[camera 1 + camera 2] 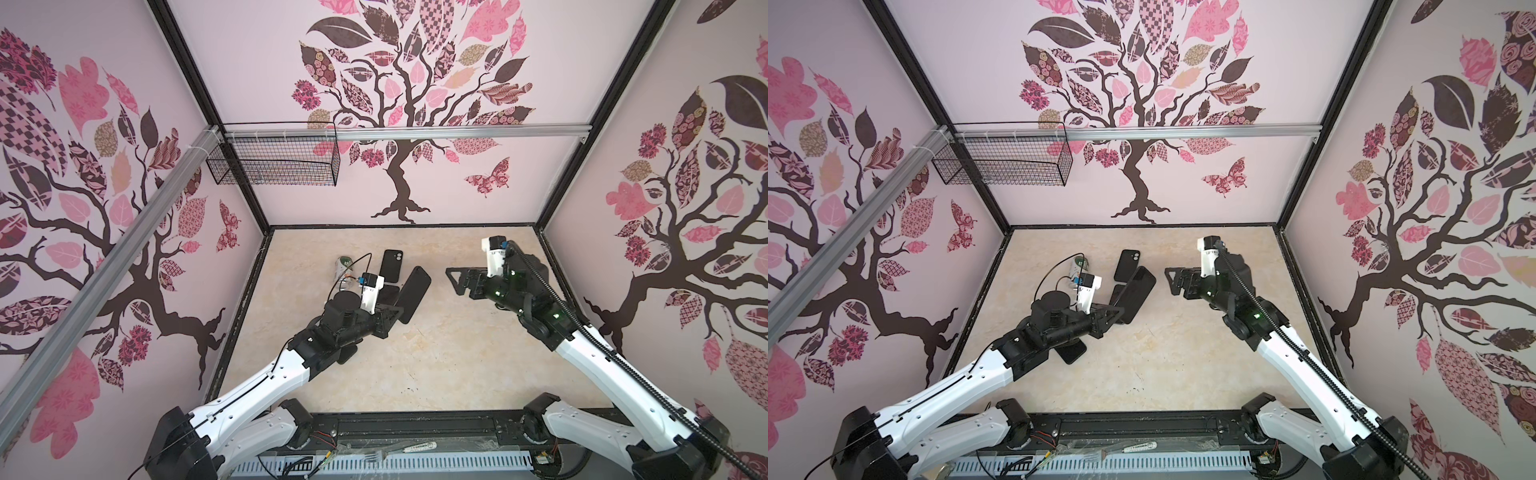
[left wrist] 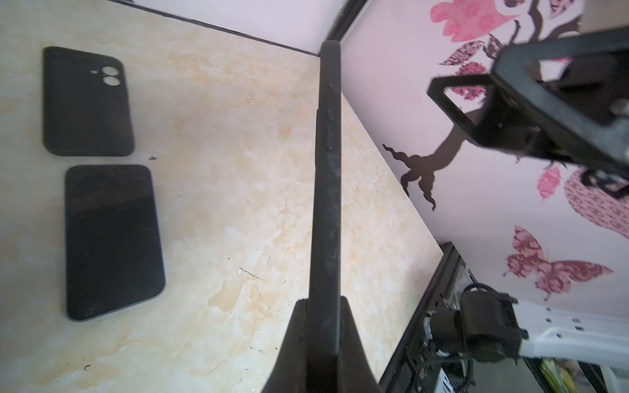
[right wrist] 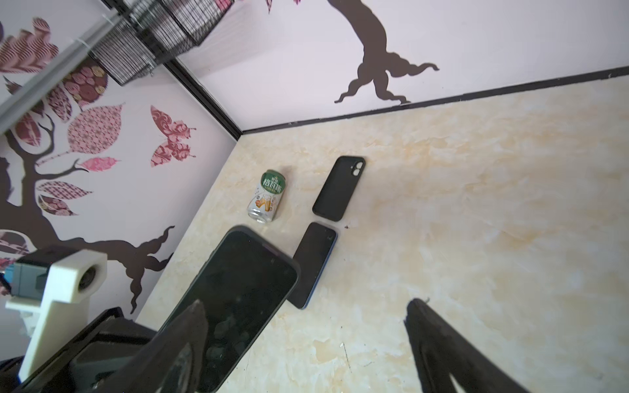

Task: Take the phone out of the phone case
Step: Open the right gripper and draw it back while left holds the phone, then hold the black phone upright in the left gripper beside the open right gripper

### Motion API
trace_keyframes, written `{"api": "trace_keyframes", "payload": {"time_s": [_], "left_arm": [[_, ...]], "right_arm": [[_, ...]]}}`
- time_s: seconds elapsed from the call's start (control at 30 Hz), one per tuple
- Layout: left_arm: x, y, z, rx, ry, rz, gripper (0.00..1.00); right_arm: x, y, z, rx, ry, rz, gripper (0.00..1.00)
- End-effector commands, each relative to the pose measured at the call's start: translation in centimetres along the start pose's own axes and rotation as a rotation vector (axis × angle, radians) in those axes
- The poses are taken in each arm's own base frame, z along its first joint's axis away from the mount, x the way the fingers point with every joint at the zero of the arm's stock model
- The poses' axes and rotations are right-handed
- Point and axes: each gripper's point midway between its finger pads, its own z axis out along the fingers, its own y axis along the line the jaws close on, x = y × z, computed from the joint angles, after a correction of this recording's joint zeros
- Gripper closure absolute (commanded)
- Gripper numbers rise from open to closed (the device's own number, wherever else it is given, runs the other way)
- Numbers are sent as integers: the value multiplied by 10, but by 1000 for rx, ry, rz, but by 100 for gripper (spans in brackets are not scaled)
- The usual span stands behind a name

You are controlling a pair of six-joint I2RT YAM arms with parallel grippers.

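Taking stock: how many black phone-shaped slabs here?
3: black cased phone in the left gripper; bare dark phone flat on the table; empty black case beyond it. Dark shape under left arm may be another.

Two phones (image 3: 245,282) (image 3: 315,262), one empty case (image 3: 338,189), one can (image 3: 267,195).

In the top right view the left wrist camera (image 1: 371,289) hides part of the can (image 1: 343,264) and the held phone (image 1: 413,293) covers most of the flat phone (image 1: 390,292), while in the right wrist view a blurred finger (image 3: 185,340) hides the held phone's lower end.
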Motion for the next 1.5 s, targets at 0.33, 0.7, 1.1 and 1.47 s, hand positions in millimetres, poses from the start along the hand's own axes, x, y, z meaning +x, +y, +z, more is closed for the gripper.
{"api": "trace_keyframes", "payload": {"time_s": [0.33, 0.7, 1.1, 1.47], "left_arm": [[-17, -78, -33, 346, -32, 348, 100], [-18, -93, -45, 400, -30, 528, 100], [-19, -94, -46, 397, -33, 612, 100], [-24, -101, -49, 413, -40, 626, 100]], "right_arm": [[-20, 71, -49, -702, 13, -16, 16], [27, 111, -67, -877, 195, -139, 29], [30, 120, -77, -903, 251, -92, 53], [38, 117, -69, -892, 302, -49, 59]]}}
